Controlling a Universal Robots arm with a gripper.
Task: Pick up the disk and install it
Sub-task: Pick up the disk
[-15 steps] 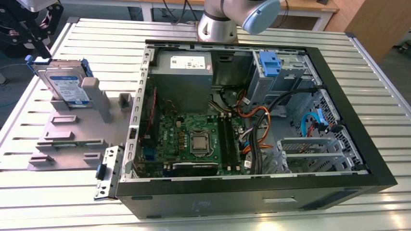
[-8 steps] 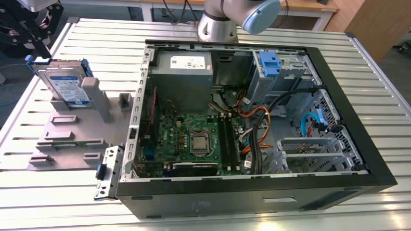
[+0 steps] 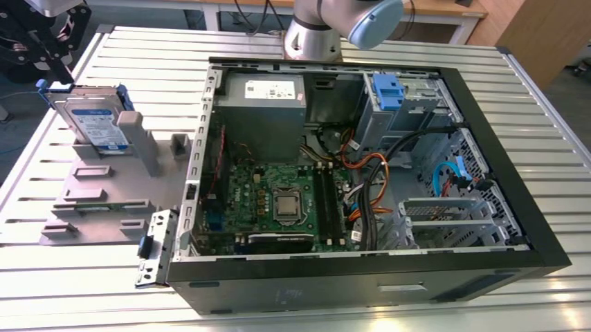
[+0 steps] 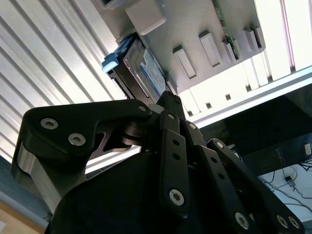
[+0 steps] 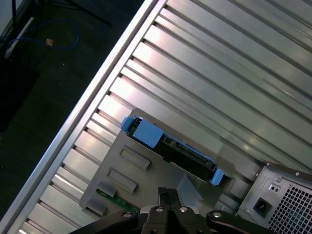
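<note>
Silver arm tube [image 3: 309, 38], pale blue joint cap [image 3: 377, 21], black gripper [image 4: 168, 100] with silver screws [image 4: 176, 196].

On edge in a grey fixture [image 3: 104, 188] at the exterior view's left: the disk [image 3: 93, 123]. Just above, black gripper [image 3: 57, 69]. Alongside, open computer case [image 3: 369, 266] on slatted metal table [image 3: 157, 52].

One disk [image 3: 93, 123] stands at ten o'clock in the exterior view, in one grey holder plate [image 3: 102, 187]. One green strip [image 3: 99, 205] lies on that plate, probably a single memory stick. One open computer case [image 3: 369, 277] sits at centre, with one power supply [image 3: 260, 104] at twelve o'clock, one motherboard [image 3: 263, 183] and one blue bracket [image 3: 388, 90]. There is one gripper [image 5: 168, 195] and one slatted table [image 3: 138, 55].
</note>
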